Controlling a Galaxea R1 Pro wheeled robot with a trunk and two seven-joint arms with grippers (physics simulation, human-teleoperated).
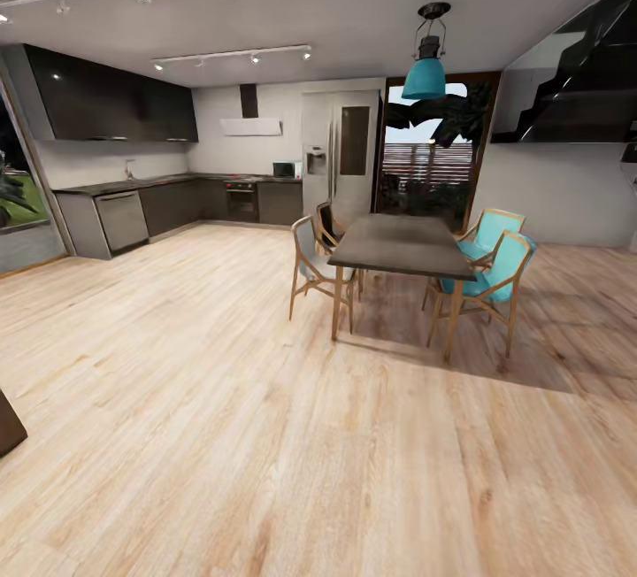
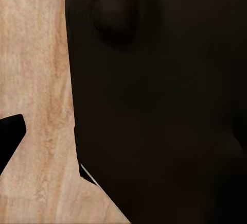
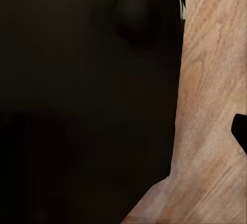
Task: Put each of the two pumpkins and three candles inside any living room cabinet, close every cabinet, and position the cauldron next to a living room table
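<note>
I am looking over an open kitchen and dining area. The pumpkins, candles, cabinet and cauldron are out of view. A dark-topped dining table [image 1: 400, 243] on wooden legs stands on the plank floor at centre right. In the left wrist view a large dark part of the robot's body [image 2: 159, 105] sits close to the camera, with wood floor beside it and a dark tip [image 2: 9, 137] at the edge. The right wrist view is alike: a dark body part [image 3: 87, 100], floor, and a small dark tip [image 3: 240, 131] at the edge.
Teal chairs [image 1: 485, 274] and a grey one [image 1: 315, 265] surround the table. Dark kitchen counters [image 1: 168, 203] line the back left, with a fridge [image 1: 339, 152] and a glass door [image 1: 426, 172] behind. A dark furniture corner [image 1: 9, 423] juts in at lower left. Wide wood floor [image 1: 221, 382] lies ahead.
</note>
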